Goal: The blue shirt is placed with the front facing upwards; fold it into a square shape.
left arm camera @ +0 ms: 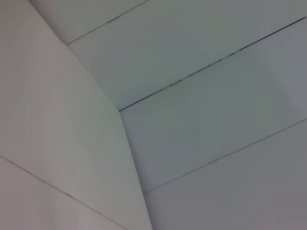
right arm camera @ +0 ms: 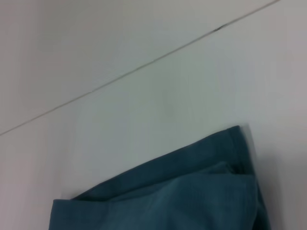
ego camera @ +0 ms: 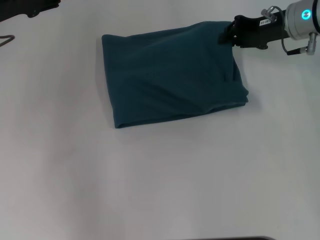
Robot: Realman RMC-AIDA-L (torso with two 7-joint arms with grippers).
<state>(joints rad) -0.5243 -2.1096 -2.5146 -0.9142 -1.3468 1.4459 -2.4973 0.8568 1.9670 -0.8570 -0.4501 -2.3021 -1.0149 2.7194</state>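
— Position of the cloth?

— Folded into a rough rectangle, the dark teal-blue cotton shirt (ego camera: 172, 75) is laid flat on the plain white table (ego camera: 160, 175), in the far middle part of the head view. Only plain fabric is shown on top; no lettering or label can be seen. The left edge is straight, the near edge slopes a little, and the near right corner is bunched where layers overlap. In the right wrist view, stacked folded layers of the same shirt (right arm camera: 192, 191) are seen against the white surface, with a hemmed edge on top.

— And the right arm?

— The right gripper (ego camera: 227, 32) is reached in from the right side of the head view, with its black body and silver wrist ring behind it. Its tip is placed at the far right corner of the shirt, touching the fabric there. The cloth at that corner is drawn up slightly toward the tip. Whether the corner is pinched or the fingers are spread cannot be told, since the fingertips are hidden against the dark fabric.

— The left arm?

— The left gripper (ego camera: 30, 7) is kept at the far left corner of the head view, well apart from the shirt, with only a dark part shown; its finger state cannot be told. In the left wrist view only pale panels (left arm camera: 192, 120) crossed by thin seams are shown.
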